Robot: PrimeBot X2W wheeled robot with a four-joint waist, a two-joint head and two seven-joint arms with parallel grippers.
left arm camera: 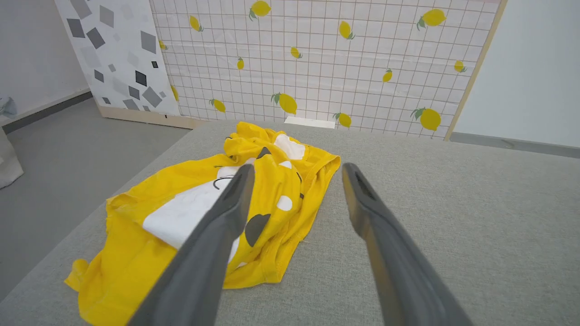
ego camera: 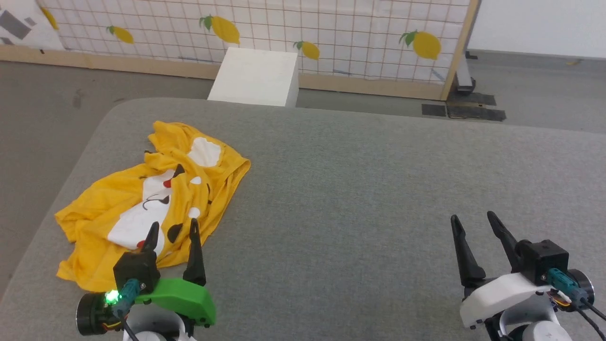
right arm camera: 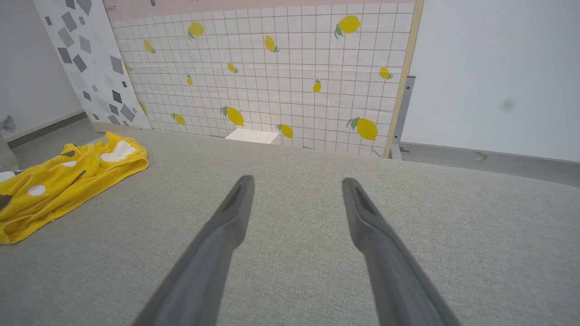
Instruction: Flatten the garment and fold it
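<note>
- While it lies crumpled with the print facing up, the shirt (ego camera: 156, 203) sits near the left edge of the grey pad (ego camera: 355, 189).
- Beyond the shirt, just off the pad's far edge, stands a white box (ego camera: 255, 76); I cannot tell whether it is hollow or holds anything.
- Left gripper (ego camera: 173, 223) hangs at the shirt's near edge, fingers spread apart and gripping nothing; the tips are above the cloth, not touching it.
- Right gripper (ego camera: 472, 216) is well to the right of the shirt over bare pad, fingers likewise apart and empty.
- Head view takes in black tape patches (ego camera: 473, 112) on the floor, far right of the shirt.
- Left wrist view adds a white panel (left arm camera: 118, 54) with grey shapes, behind and left of the shirt.
- Right wrist view puts the shirt at its left edge and shows a plain white wall (right arm camera: 494, 77).
- Behind the shirt a wood-framed screen (ego camera: 331, 33) printed with lemons stands on the grey floor (ego camera: 47, 104).
</note>
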